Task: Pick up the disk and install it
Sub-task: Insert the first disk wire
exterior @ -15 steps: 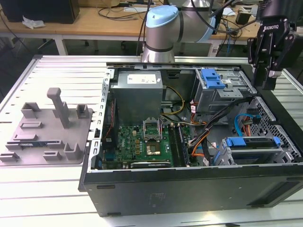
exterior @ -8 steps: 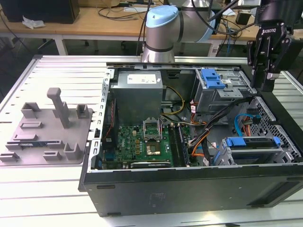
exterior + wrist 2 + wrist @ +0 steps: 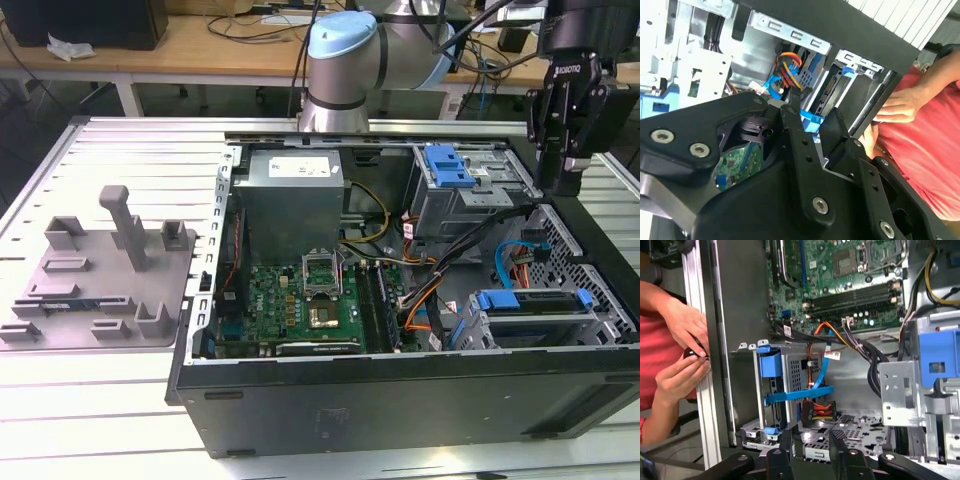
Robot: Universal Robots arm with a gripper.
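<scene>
The disk point(image 3: 531, 322) stands on edge in the drive cage at the near corner of the open computer case, on the exterior view's right, with blue rails along its edges. In the first wrist view a blue cable point(image 3: 799, 395) runs across the cage side. My gripper point(image 3: 563, 178) hangs above the case's edge on the exterior view's right, behind that cage and apart from it. In both wrist views my gripper point(image 3: 811, 441) point(image 3: 812, 119) stands open, and nothing sits between its black fingers.
A second grey cage with a ribbed blue tab point(image 3: 448, 166) stands at the back of the case point(image 3: 400, 395). Cables point(image 3: 825, 332) cross the motherboard point(image 3: 300, 300). A grey fixture with posts point(image 3: 110, 265) lies on the exterior view's left. A person's hands point(image 3: 686, 352) point(image 3: 900, 106) are beyond the case edge.
</scene>
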